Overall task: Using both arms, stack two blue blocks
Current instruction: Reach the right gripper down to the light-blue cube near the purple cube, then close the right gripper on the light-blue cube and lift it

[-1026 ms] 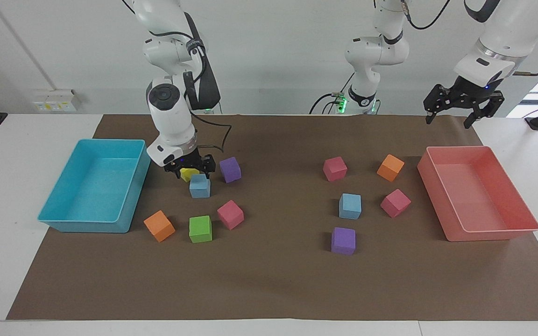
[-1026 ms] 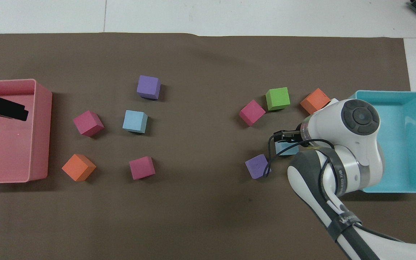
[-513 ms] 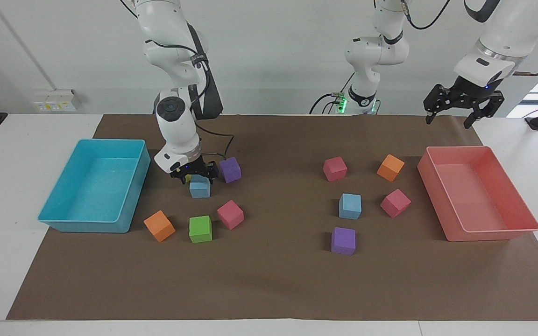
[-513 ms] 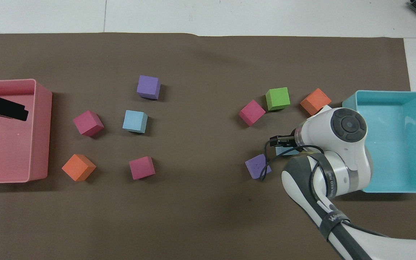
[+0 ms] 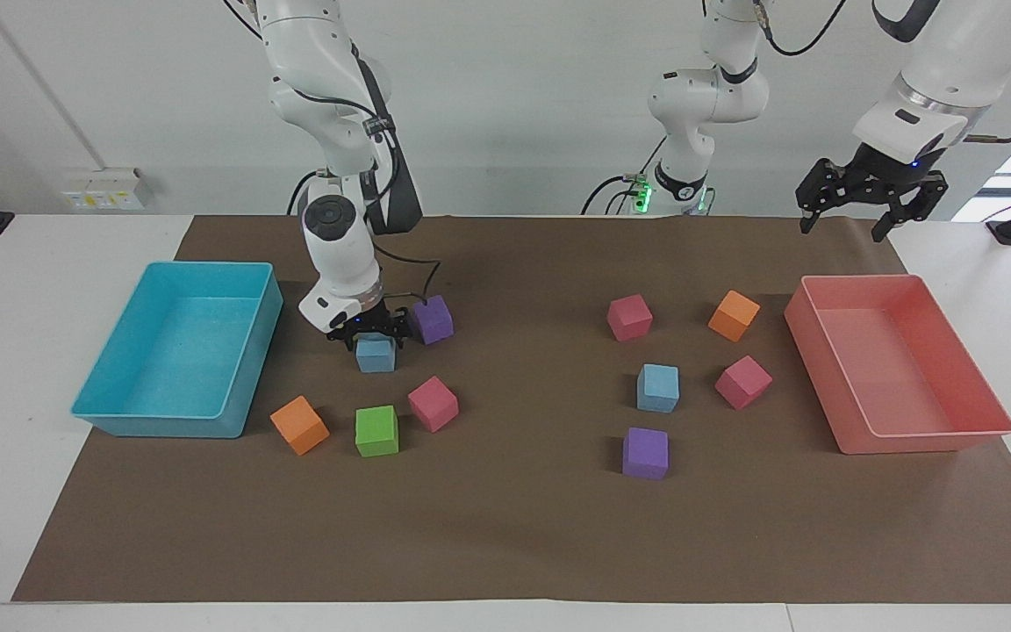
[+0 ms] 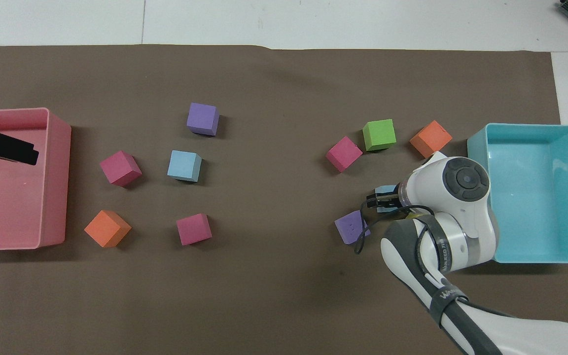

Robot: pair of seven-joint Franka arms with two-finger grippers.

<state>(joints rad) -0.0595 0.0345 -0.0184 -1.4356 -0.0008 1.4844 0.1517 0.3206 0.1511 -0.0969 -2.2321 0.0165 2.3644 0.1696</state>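
Observation:
One blue block (image 5: 376,355) (image 6: 388,189) lies near the turquoise tray, beside a purple cube. My right gripper (image 5: 371,333) (image 6: 380,200) is low over it, open, with its fingers straddling the block's top. In the overhead view the arm hides most of this block. The other blue block (image 5: 658,387) (image 6: 184,166) sits alone toward the left arm's end, among pink, orange and purple cubes. My left gripper (image 5: 871,198) (image 6: 4,148) waits open, raised over the pink tray's end of the table.
A purple cube (image 5: 432,319) (image 6: 352,227) sits close beside the right gripper. Pink (image 5: 433,403), green (image 5: 376,430) and orange (image 5: 299,425) cubes lie farther from the robots. The turquoise tray (image 5: 154,427) and pink tray (image 5: 927,435) stand at the table's ends.
My right gripper has come down and shifted over the blue block, so its fingers now straddle the block and hide the yellow cube. The left arm has not moved.

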